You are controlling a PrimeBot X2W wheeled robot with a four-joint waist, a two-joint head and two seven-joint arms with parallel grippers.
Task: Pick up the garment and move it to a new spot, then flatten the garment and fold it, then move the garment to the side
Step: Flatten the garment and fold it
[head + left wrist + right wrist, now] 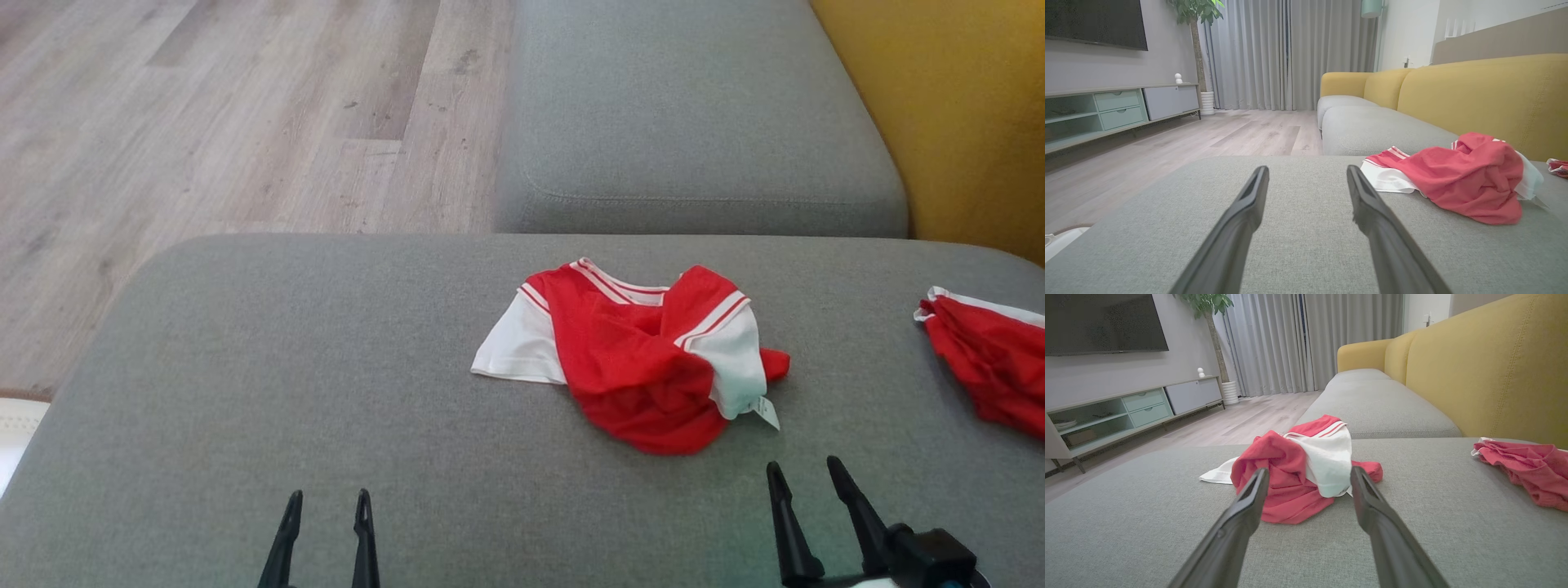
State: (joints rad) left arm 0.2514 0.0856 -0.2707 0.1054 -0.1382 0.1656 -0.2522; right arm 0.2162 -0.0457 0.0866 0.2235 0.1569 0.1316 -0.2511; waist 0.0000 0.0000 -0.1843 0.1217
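Note:
A crumpled red garment (637,351) with white sleeves and striped trim lies bunched on the grey sofa cushion (286,367), right of centre. My left gripper (328,500) stands open low at the near edge, well left of the garment (1457,179), nothing between its fingers. Just short of the cloth's near edge my right gripper (806,469) is open too. In the right wrist view the garment (1298,469) lies straight ahead beyond the fingertips of that gripper (1308,473), not touched.
A second red and white cloth (992,359) lies at the cushion's right edge. A further grey seat cushion (694,122) and the yellow backrest (947,106) sit beyond. Wooden floor (204,106) drops off to the left; a TV cabinet (1106,110) stands across the room.

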